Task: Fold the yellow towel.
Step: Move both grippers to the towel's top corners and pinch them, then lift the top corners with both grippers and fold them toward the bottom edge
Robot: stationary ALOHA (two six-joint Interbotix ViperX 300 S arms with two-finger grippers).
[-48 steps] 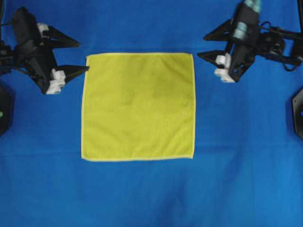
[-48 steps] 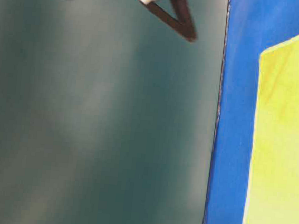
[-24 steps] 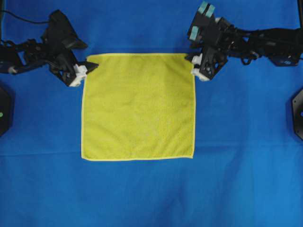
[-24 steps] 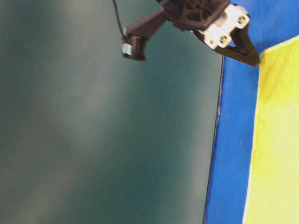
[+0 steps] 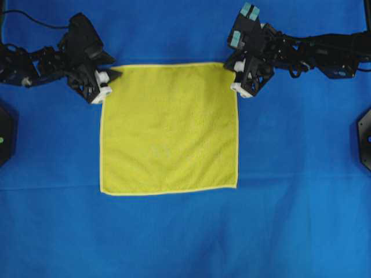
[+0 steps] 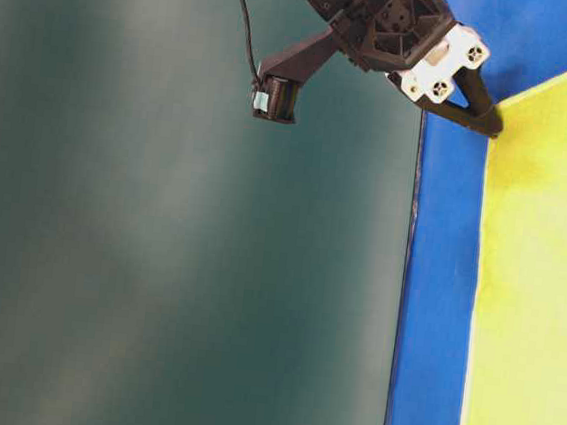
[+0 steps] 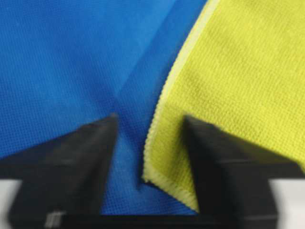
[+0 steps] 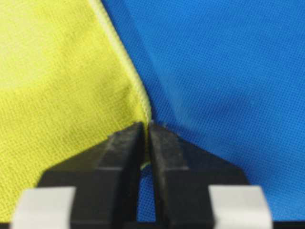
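Note:
The yellow towel (image 5: 168, 127) lies flat and square on the blue cloth. My left gripper (image 5: 109, 77) is at its far left corner. In the left wrist view the left gripper (image 7: 150, 119) is open: one finger (image 7: 224, 162) rests on the towel (image 7: 238, 71), the other (image 7: 76, 157) on the blue cloth, and the corner lies loose in the gap. My right gripper (image 5: 235, 75) is at the far right corner. In the right wrist view the right gripper (image 8: 146, 125) is shut, pinching the hem of the towel (image 8: 57, 86) at that corner.
A blue cloth (image 5: 185, 231) covers the table all round the towel. Dark fixtures sit at the left edge (image 5: 4, 139) and the right edge (image 5: 365, 139). The table-level view shows the table's edge (image 6: 404, 284) and a dark backdrop beyond.
Both arms came in from the sides to the towel's far corners. The right jaws have closed on their corner. The left jaws have narrowed around theirs.

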